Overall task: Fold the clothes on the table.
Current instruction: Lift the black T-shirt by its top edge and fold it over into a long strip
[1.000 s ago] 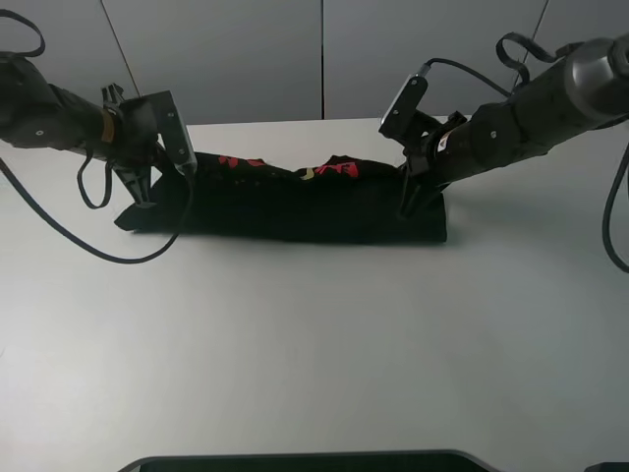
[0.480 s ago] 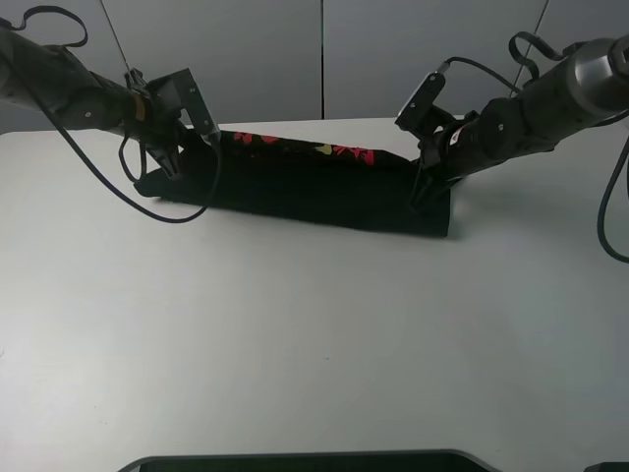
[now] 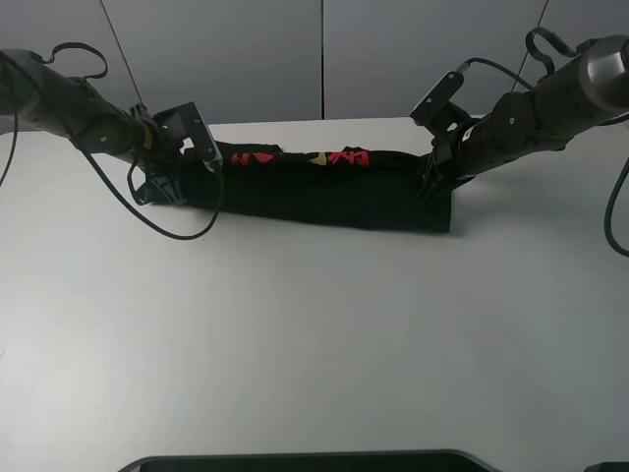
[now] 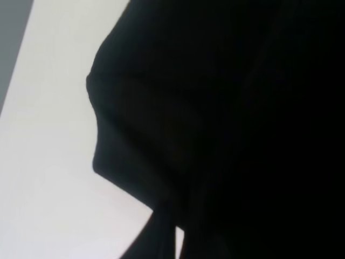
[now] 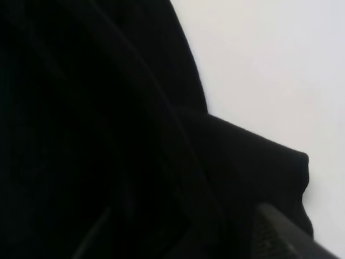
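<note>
1. We are looking at the shirt, which is lying gathered into a long black band on the table, close along the table's far edge.
2. Its red and yellow print is showing on the side nearer that far edge.
3. Our left gripper is sitting low near the table's far edge, left of the table's middle, at the shirt's left end.
4. Our right gripper is sitting right of the table's middle, at the shirt's right end.
5. Black cloth is filling both wrist views, so we are unable to tell whether either gripper is wide, narrow or clamping cloth.
</note>
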